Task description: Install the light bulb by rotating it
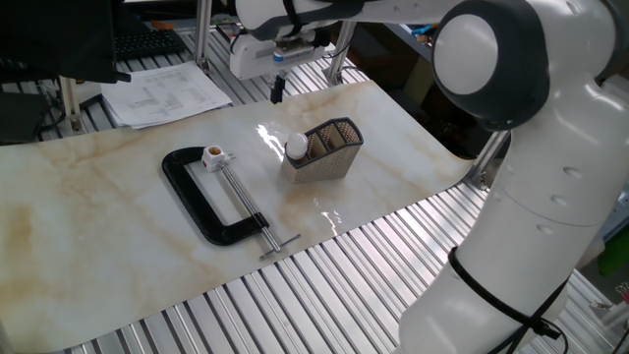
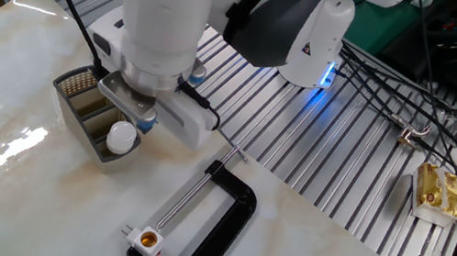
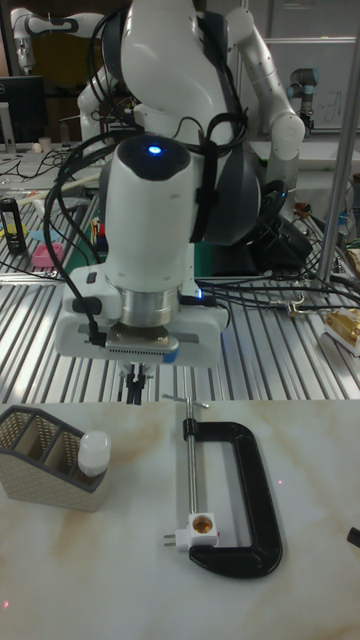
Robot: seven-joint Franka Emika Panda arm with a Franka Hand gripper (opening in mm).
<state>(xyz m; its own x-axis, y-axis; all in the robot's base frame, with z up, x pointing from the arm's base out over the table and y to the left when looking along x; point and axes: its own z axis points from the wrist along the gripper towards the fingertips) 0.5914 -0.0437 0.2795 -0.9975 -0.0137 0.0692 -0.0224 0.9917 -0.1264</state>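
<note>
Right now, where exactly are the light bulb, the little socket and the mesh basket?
light bulb (image 3: 93, 449): tall fixed view, on its round white globe.
socket (image 3: 203, 526): tall fixed view, on its orange centre.
mesh basket (image 1: 339, 160): one fixed view, on its outer mesh wall.

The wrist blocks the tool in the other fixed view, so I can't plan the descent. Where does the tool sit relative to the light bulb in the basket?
Observer: In the tall fixed view the tool hangs above the table, holding nothing. It is off to the clamp side of the light bulb, not over it.
Operator: Which way up is the bulb standing?
Observer: Globe up, narrow base down in the end compartment of the mesh basket, with the globe standing above the rim.
</note>
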